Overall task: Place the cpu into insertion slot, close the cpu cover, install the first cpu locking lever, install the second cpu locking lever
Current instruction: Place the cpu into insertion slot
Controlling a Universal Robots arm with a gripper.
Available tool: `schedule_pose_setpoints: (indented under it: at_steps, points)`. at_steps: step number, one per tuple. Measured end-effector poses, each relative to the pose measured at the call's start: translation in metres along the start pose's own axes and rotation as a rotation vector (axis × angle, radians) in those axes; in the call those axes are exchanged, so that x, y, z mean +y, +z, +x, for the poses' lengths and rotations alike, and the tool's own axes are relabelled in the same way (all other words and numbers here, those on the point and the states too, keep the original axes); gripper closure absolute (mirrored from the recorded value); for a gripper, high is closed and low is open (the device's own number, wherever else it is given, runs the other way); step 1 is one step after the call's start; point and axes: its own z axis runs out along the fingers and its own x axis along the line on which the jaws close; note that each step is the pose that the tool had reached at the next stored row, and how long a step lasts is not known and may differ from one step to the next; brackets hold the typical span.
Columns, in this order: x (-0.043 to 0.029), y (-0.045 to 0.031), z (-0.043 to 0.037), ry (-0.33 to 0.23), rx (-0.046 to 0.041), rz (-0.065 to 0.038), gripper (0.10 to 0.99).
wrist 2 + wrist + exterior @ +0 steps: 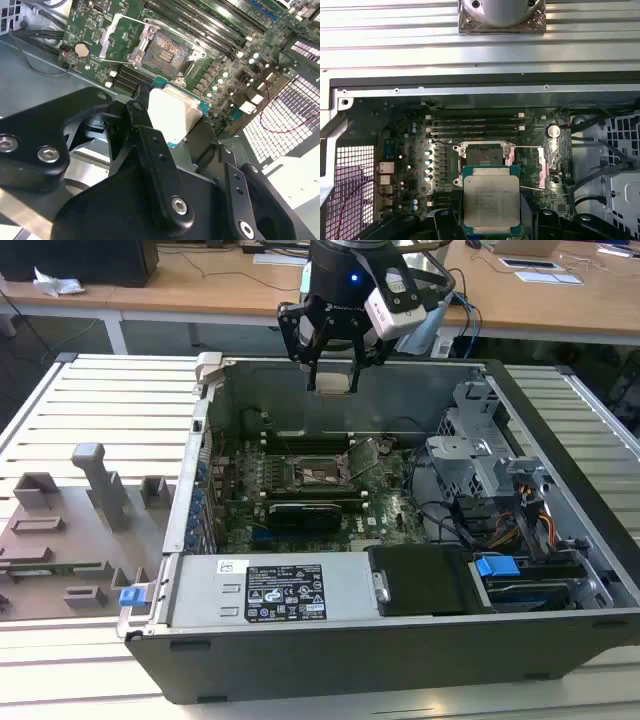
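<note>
Exterior view: the gripper [333, 378], clamped on the cpu [491, 200], hangs above the computer case [330, 640], apart from the uncovered insertion slot [318, 475].

In the first wrist view the cpu [490, 197] hides one edge of the insertion slot [483, 153] from me, and one edge of the chip itself lies just inside the picture's border. In the second wrist view the black links of the gripper [172, 127] cover part of the cpu — I can't see its gripped edges. The exterior view cuts off the arm [345, 265].
</note>
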Motion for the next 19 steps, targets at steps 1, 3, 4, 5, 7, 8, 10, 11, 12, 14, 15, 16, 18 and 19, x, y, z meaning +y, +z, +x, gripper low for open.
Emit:
schedule_pose_setpoints:
  at_steps: [1,3,4,5,7,8,10,11,12,14,15,16,18,19]
  points:
    - [-0.0001,0.0013,0.0,0.0,-0.0001,0.0,0.545]
    - [-0.0004,0.0045,-0.0001,0.0,-0.0001,0.0,0.545]
    - [-0.0004,0.0049,-0.0001,0.0,-0.0001,0.0,0.545]
    - [-0.0005,0.0055,-0.0001,0.0,0.0,0.0,0.545]
    - [-0.0005,0.006,-0.0001,0.0,0.0,0.0,0.545]
    - [-0.0005,0.0062,-0.0001,0.0,0.0,0.0,0.545]
    - [-0.0006,0.0069,-0.0002,0.0,-0.0001,0.0,0.545]
    - [-0.0007,0.0076,-0.0001,0.0,-0.0001,0.0,0.545]
    - [-0.0008,0.0087,-0.0002,0.0,0.0,0.0,0.545]
    - [-0.0011,0.0119,-0.0002,0.0,-0.0001,0.0,0.545]
    - [-0.0013,0.015,-0.0003,0.0,-0.0001,0.0,0.545]
    - [-0.0015,0.0174,-0.0004,0.0,-0.0001,0.0,0.545]
    - [-0.0018,0.0203,-0.0004,0.0,-0.0001,0.0,0.545]
    - [-0.0019,0.0211,-0.0004,0.0,0.0,0.0,0.545]
